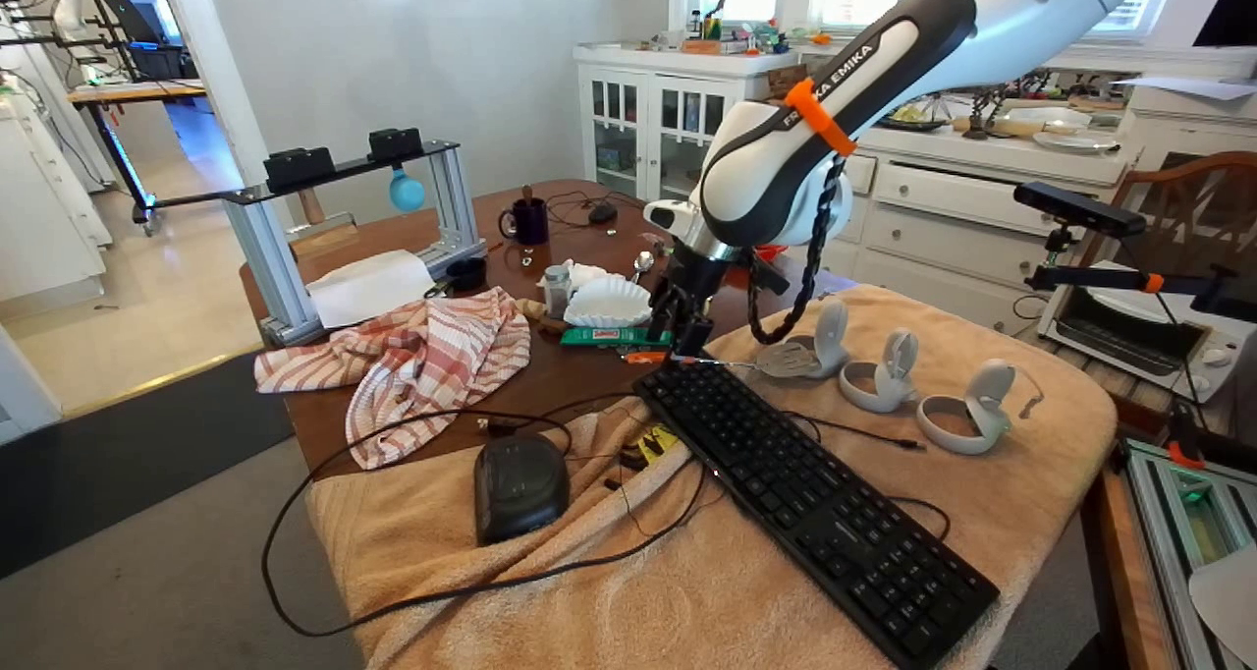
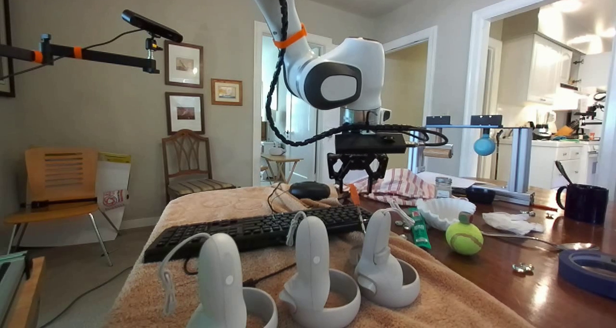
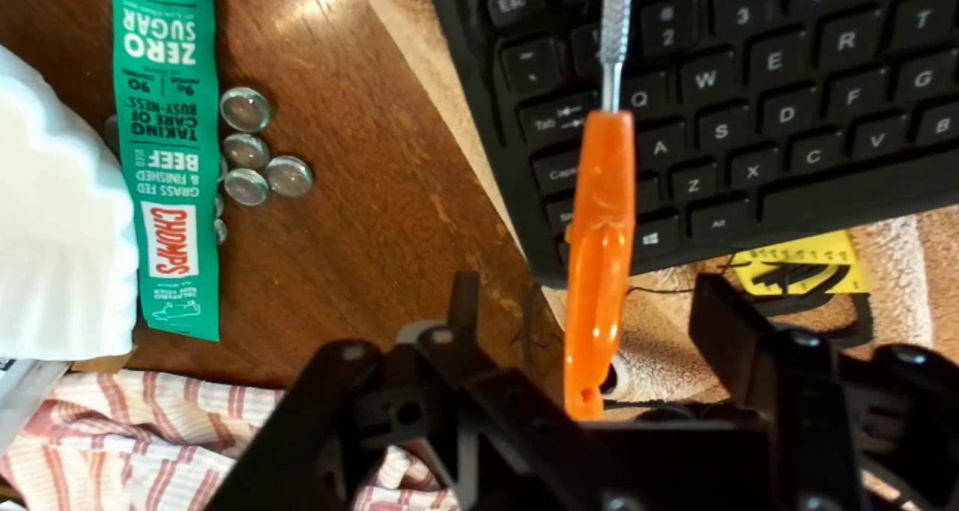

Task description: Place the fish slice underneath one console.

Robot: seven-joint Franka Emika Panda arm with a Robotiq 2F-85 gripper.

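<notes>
Fish slice (image 3: 605,196): orange hndl, metal shaft, slotted hd; claw (image 3: 587,294) spread wide, holds nothing.

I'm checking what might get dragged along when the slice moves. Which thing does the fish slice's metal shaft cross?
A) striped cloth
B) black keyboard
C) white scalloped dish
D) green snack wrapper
B: in the wrist view, the metal shaft of the fish slice runs over the corner keys of the black keyboard.
</notes>
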